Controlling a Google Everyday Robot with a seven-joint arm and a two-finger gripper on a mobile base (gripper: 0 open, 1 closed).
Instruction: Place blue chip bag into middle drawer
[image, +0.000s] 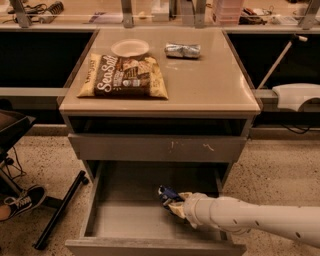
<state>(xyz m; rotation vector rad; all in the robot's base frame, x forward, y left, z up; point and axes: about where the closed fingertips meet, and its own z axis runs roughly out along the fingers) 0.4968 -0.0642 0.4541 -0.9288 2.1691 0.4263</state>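
- As the camera view looks down on the front of a cabinet, a white tubular arm enters from the lower right and reaches leftward into the open middle drawer.
- At the arm's tip, the gripper lies inside the right half of that drawer, over its floor. Its tan fingers are closed on the blue chip bag.
- The blue chip bag is small, crumpled and dark blue with pale patches. It juts up and to the left from the fingertips and sits within the drawer's walls. Whether it touches the drawer floor cannot be told.
- The middle drawer is pulled out toward the camera, showing grey walls, a flat grey floor and a plain front edge along the bottom of the picture.
- Directly above it, the upper drawer front is closed. It is grey, with pale scratch marks right of centre.
- The beige cabinet top carries a large brown-yellow "Sea Salt" bag at front left. A white plate lies just behind that bag, and a small silver foil packet lies to the plate's right, apart from both.
- On the speckled floor at lower left are a dark shoe with a pale sole and a black bar slanting beside the cabinet.
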